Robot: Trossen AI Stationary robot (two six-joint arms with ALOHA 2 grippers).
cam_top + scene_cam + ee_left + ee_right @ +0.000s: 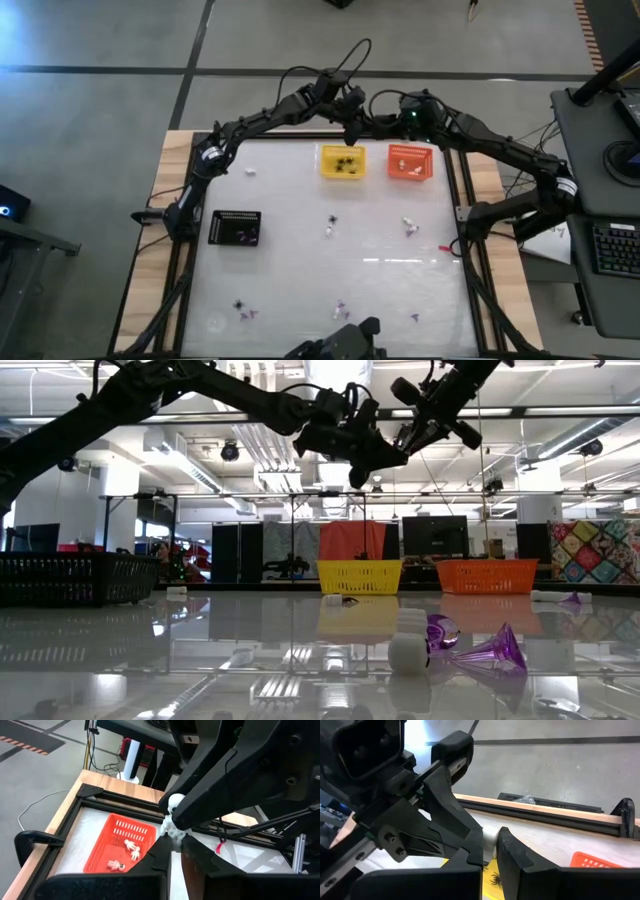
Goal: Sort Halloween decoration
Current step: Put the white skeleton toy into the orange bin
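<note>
The glossy white table (300,260) on its wooden frame stands on grey concrete under bright ceiling strips. At twelve o'clock, left gripper (172,845) and right gripper (490,851) both pinch one white trinket (172,817)

Open tabletop (370,235) between baskets (341,162)

Three mesh baskets on a glossy white table (300,200) framed in pale wood: yellow basket (342,163) and orange basket (410,162) side by side near the far edge, black basket (235,228) well apart toward the left side. Off to the right, a grey desk (580,200) bearing a black keyboard (617,249); grey floor (90,110) all around.
</note>
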